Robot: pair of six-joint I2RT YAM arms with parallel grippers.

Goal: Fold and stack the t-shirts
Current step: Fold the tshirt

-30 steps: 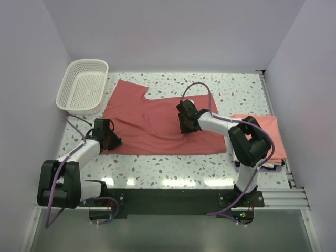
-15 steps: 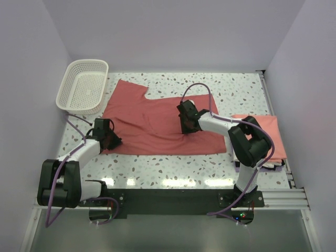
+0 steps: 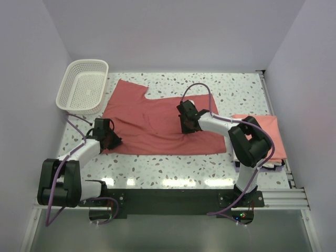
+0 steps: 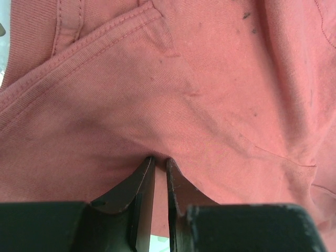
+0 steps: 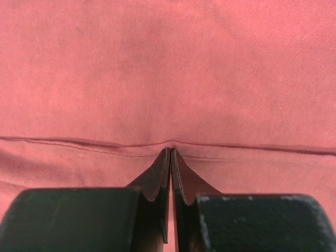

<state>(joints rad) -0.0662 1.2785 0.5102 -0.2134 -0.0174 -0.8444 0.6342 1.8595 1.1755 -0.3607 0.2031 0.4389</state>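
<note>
A dusty red t-shirt (image 3: 157,121) lies spread flat on the speckled table. My left gripper (image 3: 109,138) is at its near left corner. In the left wrist view the gripper (image 4: 160,160) is pinched on a fold of the red cloth (image 4: 173,84), with a narrow gap between the jaws. My right gripper (image 3: 188,125) is on the shirt's right half. In the right wrist view it (image 5: 170,151) is shut on a stitched hem of the cloth (image 5: 168,68). A lighter salmon t-shirt (image 3: 265,130) lies folded at the right edge.
A white lattice basket (image 3: 67,79) stands at the far left corner, just beside the shirt. A metal rail (image 3: 273,113) runs along the table's right side. Walls close in on the left, back and right.
</note>
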